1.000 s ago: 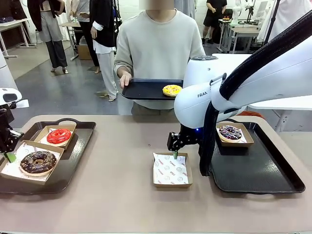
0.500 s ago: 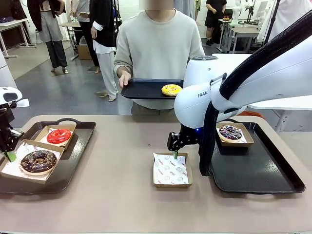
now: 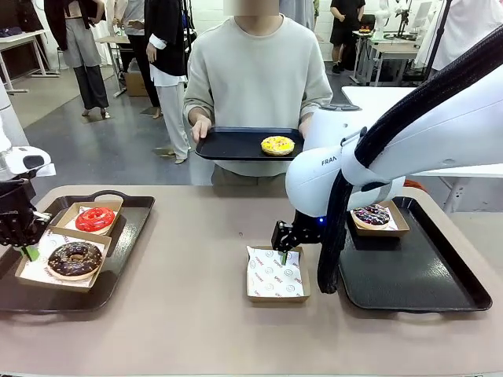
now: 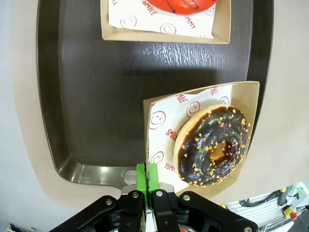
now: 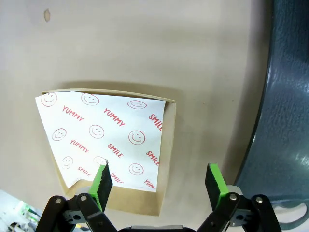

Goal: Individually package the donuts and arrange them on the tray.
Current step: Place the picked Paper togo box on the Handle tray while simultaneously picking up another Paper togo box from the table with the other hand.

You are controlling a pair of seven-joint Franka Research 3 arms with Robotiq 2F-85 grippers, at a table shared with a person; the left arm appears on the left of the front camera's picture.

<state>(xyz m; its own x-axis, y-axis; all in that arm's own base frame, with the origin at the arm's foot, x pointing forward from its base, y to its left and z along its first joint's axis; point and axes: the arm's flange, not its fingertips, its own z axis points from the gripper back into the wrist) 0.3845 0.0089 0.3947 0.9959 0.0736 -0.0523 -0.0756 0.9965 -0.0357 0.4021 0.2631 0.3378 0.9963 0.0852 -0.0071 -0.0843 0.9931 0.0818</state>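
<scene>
We keep left end effector (image 4: 145,180) pinching chocolate donut's box (image 4: 157,108) rim, slide it squarely onto left-edge tray (image 3: 118,263); right end effector (image 5: 159,181) spread over empty box (image 5: 164,193), waiting for yellow donut (image 3: 277,145).

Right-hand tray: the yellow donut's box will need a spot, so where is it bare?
The right tray is bare across its near and middle floor; the purple donut's box crowds its far left corner. The left tray is crowded, holding the red donut and chocolate donut.

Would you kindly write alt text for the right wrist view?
The open right claw hovers over an empty cardboard box lined with smiley-print paper on the tan table, a dark tray alongside.
</scene>
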